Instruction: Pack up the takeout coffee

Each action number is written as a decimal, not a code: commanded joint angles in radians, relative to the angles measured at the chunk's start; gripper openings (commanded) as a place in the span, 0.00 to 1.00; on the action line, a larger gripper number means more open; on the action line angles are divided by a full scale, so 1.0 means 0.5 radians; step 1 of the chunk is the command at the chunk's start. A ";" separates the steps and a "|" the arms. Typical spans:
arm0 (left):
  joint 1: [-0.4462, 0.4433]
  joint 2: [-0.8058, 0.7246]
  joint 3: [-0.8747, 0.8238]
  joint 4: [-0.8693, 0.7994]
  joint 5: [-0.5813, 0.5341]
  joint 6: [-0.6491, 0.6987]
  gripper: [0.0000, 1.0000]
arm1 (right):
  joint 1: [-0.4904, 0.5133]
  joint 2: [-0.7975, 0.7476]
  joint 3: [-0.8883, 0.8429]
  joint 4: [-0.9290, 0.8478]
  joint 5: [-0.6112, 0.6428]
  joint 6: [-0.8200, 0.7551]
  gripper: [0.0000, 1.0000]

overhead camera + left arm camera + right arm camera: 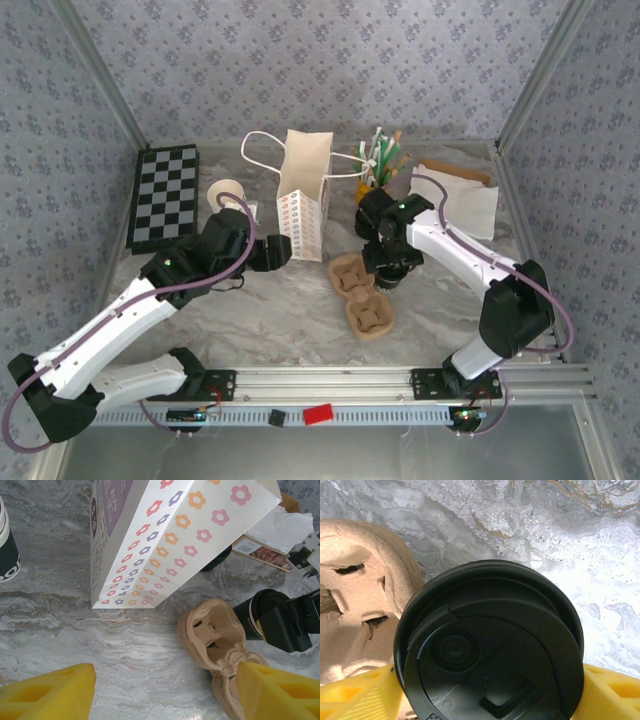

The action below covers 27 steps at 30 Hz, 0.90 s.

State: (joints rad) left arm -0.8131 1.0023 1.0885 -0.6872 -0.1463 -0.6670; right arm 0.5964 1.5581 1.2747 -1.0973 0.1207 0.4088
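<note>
Currently grasp step, likely: right fingers (360, 695) flank the takeout coffee (490, 645) under its black lid; firm clamp or not, cannot tell. Empty left fingers (45, 690) stand apart. It is just beside the pulp carrier (360, 295). Next needs a secure hold, then a lift toward the flowered bag (303, 200) behind. Grey marbled worktop (270, 310); patterned wallpaper walls (300, 60).
</note>
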 commanded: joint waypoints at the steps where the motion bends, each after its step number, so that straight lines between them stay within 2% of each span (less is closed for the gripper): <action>1: 0.012 -0.001 -0.013 0.003 -0.008 0.008 0.74 | 0.030 0.066 -0.140 -0.017 -0.041 0.074 0.81; 9: 0.010 0.020 -0.012 0.003 0.001 0.008 0.74 | 0.068 0.013 -0.078 -0.034 -0.129 0.097 0.82; 15: 0.012 0.024 0.005 0.003 0.025 0.008 0.74 | 0.059 -0.064 0.053 -0.082 -0.071 0.134 0.89; 23: 0.013 0.008 -0.005 0.003 0.015 0.015 0.74 | 0.013 -0.248 -0.048 -0.056 -0.197 0.217 1.00; 27: 0.014 0.020 -0.001 0.004 0.025 0.018 0.74 | -0.014 -0.268 -0.069 -0.102 -0.158 0.235 1.00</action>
State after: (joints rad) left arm -0.8131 1.0180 1.0885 -0.6872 -0.1432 -0.6666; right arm 0.6037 1.4368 1.2606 -1.1034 0.0505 0.4984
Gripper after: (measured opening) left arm 0.743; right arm 0.996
